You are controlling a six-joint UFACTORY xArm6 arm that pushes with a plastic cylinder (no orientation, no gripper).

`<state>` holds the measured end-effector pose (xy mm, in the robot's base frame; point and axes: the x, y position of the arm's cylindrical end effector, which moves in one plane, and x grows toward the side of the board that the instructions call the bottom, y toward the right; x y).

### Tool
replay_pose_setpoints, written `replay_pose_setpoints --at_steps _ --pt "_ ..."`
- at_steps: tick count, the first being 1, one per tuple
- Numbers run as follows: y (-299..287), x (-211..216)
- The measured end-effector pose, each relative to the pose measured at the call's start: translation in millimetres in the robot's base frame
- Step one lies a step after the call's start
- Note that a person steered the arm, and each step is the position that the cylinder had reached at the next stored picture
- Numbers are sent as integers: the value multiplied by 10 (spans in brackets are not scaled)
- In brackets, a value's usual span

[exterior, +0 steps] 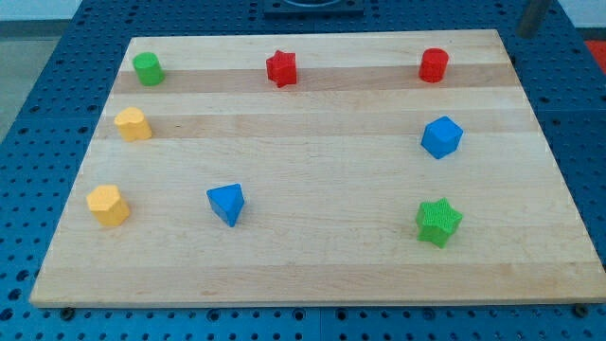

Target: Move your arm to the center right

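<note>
My rod shows as a blurred dark shape at the view's top right corner, and my tip (523, 35) is just beyond the wooden board's (322, 152) top right corner, touching no block. The nearest block is the red cylinder (434, 65), to the tip's lower left. Below that sits a blue faceted block (441, 136) at the centre right, and lower down a green star (438, 222).
A red star (281, 68) is at the top centre and a green cylinder (148, 68) at the top left. Two yellow blocks (133, 124) (108, 206) sit on the left. A blue triangle (226, 204) lies at the lower centre-left. A blue perforated table (587, 142) surrounds the board.
</note>
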<state>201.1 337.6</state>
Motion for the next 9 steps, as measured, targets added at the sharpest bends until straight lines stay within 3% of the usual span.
replay_pose_setpoints --at_steps 8,9 --pt "-145 19" --pt "-127 192"
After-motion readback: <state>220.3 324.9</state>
